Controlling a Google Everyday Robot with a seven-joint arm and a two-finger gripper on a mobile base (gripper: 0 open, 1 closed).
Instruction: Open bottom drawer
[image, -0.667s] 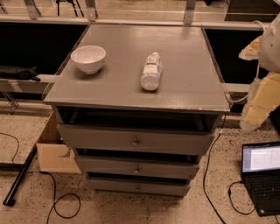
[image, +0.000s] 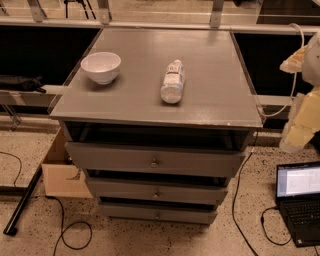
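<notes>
The grey cabinet (image: 160, 107) has three drawer fronts stacked under its top. The bottom drawer (image: 125, 211) is the lowest and slimmest front, just above the floor, with a small round metal knob (image: 158, 215) at its centre. A thin dark gap shows above it, so it stands slightly out. My gripper (image: 296, 137) hangs at the right edge of the camera view at the end of the cream-coloured arm, beside the cabinet's right side well above top-drawer height. It is well apart from the bottom drawer and touches nothing.
A white bowl (image: 101, 66) and a plastic bottle (image: 173, 81) lying on its side rest on the cabinet top. An open laptop (image: 300, 200) sits on the floor at right. A cardboard box (image: 60, 172), a black pole (image: 22, 205) and cables (image: 75, 235) lie at left.
</notes>
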